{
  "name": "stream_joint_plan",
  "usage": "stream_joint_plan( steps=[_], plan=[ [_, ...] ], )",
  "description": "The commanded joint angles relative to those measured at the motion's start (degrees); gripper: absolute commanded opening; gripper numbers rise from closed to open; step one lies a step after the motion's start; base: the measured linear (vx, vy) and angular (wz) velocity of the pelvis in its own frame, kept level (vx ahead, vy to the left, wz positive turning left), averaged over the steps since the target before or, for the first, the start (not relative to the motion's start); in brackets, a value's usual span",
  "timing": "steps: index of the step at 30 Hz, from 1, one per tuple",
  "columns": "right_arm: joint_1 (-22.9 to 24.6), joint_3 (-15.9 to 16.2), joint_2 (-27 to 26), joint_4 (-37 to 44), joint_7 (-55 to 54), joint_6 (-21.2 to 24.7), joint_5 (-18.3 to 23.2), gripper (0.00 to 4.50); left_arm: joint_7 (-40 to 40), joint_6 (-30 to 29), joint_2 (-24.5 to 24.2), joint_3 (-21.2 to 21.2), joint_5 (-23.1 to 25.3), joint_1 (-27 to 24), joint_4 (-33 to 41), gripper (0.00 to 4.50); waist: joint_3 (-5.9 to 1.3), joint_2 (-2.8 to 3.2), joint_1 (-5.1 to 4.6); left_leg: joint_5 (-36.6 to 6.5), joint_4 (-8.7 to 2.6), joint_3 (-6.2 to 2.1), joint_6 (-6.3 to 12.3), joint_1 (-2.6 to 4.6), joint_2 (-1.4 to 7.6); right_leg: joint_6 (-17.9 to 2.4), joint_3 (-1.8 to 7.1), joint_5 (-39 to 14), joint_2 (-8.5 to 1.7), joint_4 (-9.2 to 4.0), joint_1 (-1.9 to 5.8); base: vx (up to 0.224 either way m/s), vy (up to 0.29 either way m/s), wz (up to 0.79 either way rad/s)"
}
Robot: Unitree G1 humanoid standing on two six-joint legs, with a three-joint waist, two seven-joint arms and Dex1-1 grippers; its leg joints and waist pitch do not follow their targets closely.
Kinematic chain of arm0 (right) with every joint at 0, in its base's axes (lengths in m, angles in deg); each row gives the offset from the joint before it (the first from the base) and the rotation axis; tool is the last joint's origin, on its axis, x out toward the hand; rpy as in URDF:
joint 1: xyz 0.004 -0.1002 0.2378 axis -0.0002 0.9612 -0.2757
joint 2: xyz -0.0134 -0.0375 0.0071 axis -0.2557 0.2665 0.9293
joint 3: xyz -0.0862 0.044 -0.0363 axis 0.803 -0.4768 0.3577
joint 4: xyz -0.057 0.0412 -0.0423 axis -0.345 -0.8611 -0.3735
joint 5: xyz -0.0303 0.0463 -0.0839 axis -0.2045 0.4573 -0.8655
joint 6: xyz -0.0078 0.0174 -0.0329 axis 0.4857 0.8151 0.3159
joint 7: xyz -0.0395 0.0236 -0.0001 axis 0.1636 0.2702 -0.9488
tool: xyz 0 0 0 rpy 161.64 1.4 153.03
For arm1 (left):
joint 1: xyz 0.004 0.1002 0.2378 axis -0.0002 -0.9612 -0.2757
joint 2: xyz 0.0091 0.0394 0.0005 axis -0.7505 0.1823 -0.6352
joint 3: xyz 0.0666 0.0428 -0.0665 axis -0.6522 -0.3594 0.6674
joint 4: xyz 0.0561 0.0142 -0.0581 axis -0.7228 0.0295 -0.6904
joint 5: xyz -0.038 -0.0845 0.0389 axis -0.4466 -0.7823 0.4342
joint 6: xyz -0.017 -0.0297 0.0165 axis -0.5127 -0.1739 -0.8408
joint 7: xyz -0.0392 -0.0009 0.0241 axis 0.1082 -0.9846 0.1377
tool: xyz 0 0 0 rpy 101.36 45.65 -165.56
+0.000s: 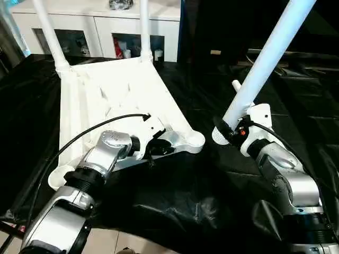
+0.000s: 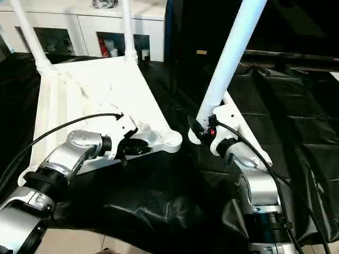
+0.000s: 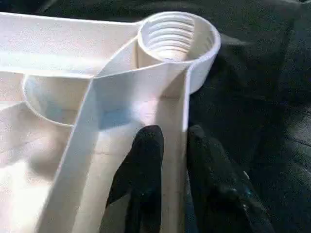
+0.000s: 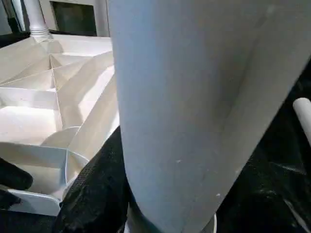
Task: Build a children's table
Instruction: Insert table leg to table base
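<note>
The left gripper (image 3: 170, 160), low in the left wrist view, has its two black fingers (image 3: 141, 160) nearly together astride the thin outer wall of the table top (image 1: 106, 100), one finger inside the wall and one outside, so it pinches that rim just short of the empty threaded corner socket (image 3: 175, 36) at the upper middle of that view; the right gripper (image 1: 233, 129), right of centre in the left eye view, stands closed and is clamped round the thick lower end of a loose leg (image 1: 265, 63), which slants up to the upper right corner of the frame, its foot hanging just right of the empty socket and apart from it; the top itself lies underside up across the left and centre of the frame on the black sheet (image 1: 201, 185), with two fitted legs (image 1: 145, 32) rising from its far corners at the top edge; a fourth leg (image 1: 237, 84) lies on the sheet behind the held one. My judgement is that the tilted leg could meet the thread crooked and bind, or nudge the light top sideways, since one pinch on a smooth, thin wall may slip; the crinkled, glossy sheet could also let the top slide. The plastic is hard, white and slightly shiny; the ribs are flat and thin, the socket round and ridged inside, the legs long smooth tapering tubes.
</note>
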Motion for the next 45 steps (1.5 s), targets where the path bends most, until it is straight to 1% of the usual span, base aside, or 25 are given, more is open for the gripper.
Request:
stream_joint_plan(
  steps=[1,3,4,9,10,11,12,14,15,16,17,18,19,21,22,23,25,26,27,32,35,37,39,43,45],
  plan=[
    [-0.7,0.0,0.4,0.7,0.3,-0.8,0.2,1.88,1.6,1.2,-0.6,-0.6,0.9,1.2,-1.7,0.62,-3.76,-0.23,0.31,-8.3,-4.35,-1.15,1.88,0.20,2.93,-9.5,3.30,-15.4,-5.24,-4.70,3.29,0.000,0.000,0.00],
    [-0.8,0.1,0.5,0.7,0.5,-0.8,0.2,1.88,2.4,1.7,-0.9,-1.0,1.5,1.6,-2.4,0.48,-3.86,-0.17,0.32,-7.9,-4.33,-1.18,1.89,0.21,3.05,-10.1,3.33,-13.6,-5.33,-4.42,3.39,0.000,0.000,0.00],
    [-0.9,0.2,0.5,0.7,0.6,-0.8,0.2,1.88,3.0,1.8,-1.2,-1.4,1.9,1.8,-2.5,0.26,-3.84,-0.21,0.33,-7.8,-4.36,-1.20,1.99,0.19,3.05,-10.2,3.33,-13.3,-5.34,-4.43,3.38,0.000,0.000,0.00],
    [-1.3,0.7,0.3,0.8,1.8,0.1,1.0,1.88,4.7,1.9,-2.0,-2.2,2.9,1.9,-2.7,0.06,-3.82,-0.22,0.31,-7.8,-4.32,-1.13,2.14,0.14,3.02,-10.5,3.35,-13.1,-5.45,-4.40,3.49,0.000,0.000,0.00],
    [-1.5,1.1,0.2,1.4,3.6,1.5,2.5,1.88,5.2,1.7,-2.1,-1.8,2.7,2.2,-2.8,0.02,-3.76,-0.06,0.23,-8.2,-4.36,-1.15,2.16,0.18,3.04,-10.6,3.31,-13.7,-5.40,-4.50,3.45,0.000,0.000,0.00],
    [-1.9,1.1,-0.1,2.2,5.1,3.5,4.6,1.88,6.0,1.6,-2.3,-1.5,2.4,2.2,-2.6,0.00,-3.77,-0.10,0.23,-8.5,-4.36,-1.16,2.30,0.21,3.06,-10.7,3.33,-13.9,-5.43,-4.54,3.52,0.000,0.000,0.00],
    [-1.9,1.1,-0.1,2.2,5.1,3.6,4.7,1.88,6.0,1.6,-2.3,-1.5,2.4,2.2,-2.5,0.00,-3.73,-0.09,0.23,-8.6,-4.40,-1.18,2.43,0.20,3.09,-10.7,3.31,-13.9,-5.39,-4.55,3.51,0.000,0.000,0.00],
    [-2.9,1.8,0.3,3.6,9.3,8.4,8.9,1.88,8.2,1.2,-3.3,-1.6,1.8,1.0,-0.6,0.00,-3.74,0.06,0.21,-8.8,-4.44,-1.24,2.51,0.26,3.17,-10.9,3.33,-14.0,-5.39,-4.54,3.47,0.000,0.000,0.00],
    [-3.1,2.5,0.9,4.0,10.9,9.9,9.6,1.88,8.9,1.0,-3.6,-1.6,1.5,0.5,0.2,0.00,-3.84,0.02,0.20,-8.6,-4.45,-1.31,2.55,0.27,3.21,-11.2,3.28,-13.4,-5.38,-4.36,3.66,0.000,0.000,0.00],
    [-3.4,3.5,1.7,4.1,12.5,10.5,9.6,1.88,9.7,0.9,-4.1,-1.5,1.0,-0.4,1.6,0.00,-3.83,0.16,0.22,-8.2,-4.45,-1.37,2.54,0.26,3.40,-11.7,3.30,-12.4,-5.41,-4.15,3.58,0.000,0.000,0.00],
    [-4.1,4.6,2.6,3.5,14.3,10.9,9.2,1.88,11.7,1.5,-4.8,-1.5,0.2,-1.8,4.2,0.00,-3.76,-0.11,0.24,-8.3,-4.44,-1.15,2.47,0.40,3.49,-11.8,3.40,-12.0,-5.41,-4.30,3.29,0.000,0.000,0.00],
    [-4.1,4.6,2.6,3.5,14.3,10.9,9.2,1.88,11.7,1.5,-4.8,-1.5,0.2,-1.8,4.2,0.00,-3.86,0.02,0.34,-8.2,-4.42,-1.30,2.16,0.39,3.62,-12.2,3.40,-11.6,-5.63,-3.94,3.39,0.000,0.000,0.00],
    [-5.1,5.3,3.0,2.3,15.5,11.1,8.5,1.88,13.5,1.5,-5.8,-1.8,-0.4,-3.4,7.5,0.00,-3.83,-0.20,0.39,-7.7,-4.45,-1.16,1.98,0.35,3.53,-12.1,3.42,-11.4,-5.56,-4.01,3.36,0.000,0.000,0.00],
    [-6.5,6.4,3.4,0.3,16.2,11.5,7.4,1.88,14.4,1.4,-7.0,-2.3,-0.4,-4.9,10.5,0.00,-3.84,0.00,0.39,-7.4,-4.50,-1.19,1.73,0.32,3.58,-12.4,3.44,-11.0,-5.55,-3.78,3.28,0.000,0.000,0.00],
    [-7.1,6.9,3.6,-0.6,16.5,11.7,6.9,1.88,14.8,1.6,-7.5,-2.6,-0.2,-5.4,11.5,0.00,-3.72,-0.17,0.38,-7.5,-4.54,-1.13,1.62,0.34,3.55,-12.5,3.42,-11.5,-5.53,-3.83,3.19,0.000,0.000,0.00],
    [-7.9,7.5,3.7,-1.9,16.8,12.2,6.6,1.88,14.8,0.9,-8.0,-2.6,-0.2,-6.1,13.0,0.00,-3.67,-0.31,0.52,-7.7,-4.48,-0.98,1.45,0.53,3.53,-12.2,3.47,-12.3,-5.52,-3.98,3.05,0.000,0.000,0.00],
    [-8.7,8.2,3.9,-3.3,17.0,12.9,6.5,1.88,14.8,-0.1,-8.5,-2.6,-0.2,-6.8,14.3,0.00,-3.59,-0.07,0.72,-8.2,-4.55,-1.01,0.93,0.59,3.57,-11.9,3.48,-13.5,-5.52,-4.00,2.97,0.000,0.000,0.00],
    [-9.5,8.9,3.8,-5.2,17.5,13.1,6.4,1.88,14.7,-0.8,-8.9,-2.3,-0.3,-7.4,15.5,0.00,-3.62,-0.53,0.93,-7.8,-4.55,-1.01,0.84,0.46,3.48,-11.5,3.50,-13.8,-5.56,-3.92,3.15,0.000,0.000,0.00],
    [-10.1,9.5,3.7,-6.5,18.0,13.7,6.4,1.88,14.6,-1.3,-9.1,-2.1,-0.4,-7.9,16.3,0.00,-3.65,-0.65,1.01,-7.7,-4.59,-1.00,0.85,0.51,3.51,-11.4,3.48,-13.8,-5.58,-3.92,3.12,0.000,0.000,0.00],
    [-11.3,11.8,4.1,-7.0,21.0,15.3,6.4,1.88,13.3,-2.2,-9.7,-1.3,0.3,-8.9,17.9,0.00,-3.60,-0.72,1.24,-7.0,-4.61,-1.00,0.61,0.55,3.54,-11.0,3.50,-12.7,-5.52,-3.77,3.05,0.000,0.000,0.00],
    [-11.5,11.7,4.1,-6.4,21.3,15.7,6.6,1.88,13.0,-2.4,-9.8,-1.3,0.4,-9.0,18.1,0.00,-3.64,-0.85,1.35,-6.3,-4.59,-0.99,0.77,0.52,3.53,-11.4,3.52,-10.6,-5.52,-3.57,3.14,0.000,0.000,0.00],
    [-11.7,11.7,4.0,-5.9,21.3,16.1,6.9,1.88,12.7,-2.7,-9.8,-1.2,0.3,-9.0,18.5,0.00,-3.61,-0.94,1.36,-6.6,-4.58,-0.95,0.68,0.52,3.46,-11.4,3.53,-11.1,-5.53,-3.64,3.15,0.000,0.000,0.00],
    [-11.8,11.7,4.1,-5.7,21.4,16.2,7.0,1.88,12.5,-3.0,-9.8,-1.2,0.4,-9.1,18.9,0.00,-3.58,-0.60,1.40,-6.9,-4.60,-1.03,0.38,0.49,3.47,-11.3,3.53,-12.0,-5.58,-3.73,3.20,0.000,0.000,0.00],
    [-11.5,11.5,4.4,-5.2,21.9,16.3,7.1,1.88,12.2,-3.4,-9.7,-1.3,0.5,-9.0,19.2,0.00,-3.67,-0.84,1.36,-6.5,-4.54,-1.02,0.26,0.42,3.39,-11.0,3.53,-11.6,-5.42,-3.67,3.26,0.000,0.000,0.00],
    [-11.3,11.5,4.3,-5.3,21.9,16.0,6.9,1.88,12.2,-3.4,-9.7,-1.3,0.5,-9.0,19.2,0.00,-3.69,-0.74,1.37,-6.3,-4.51,-1.02,0.31,0.43,3.39,-11.2,3.51,-11.0,-5.44,-3.65,3.24,0.000,0.000,0.00]
  ],
)
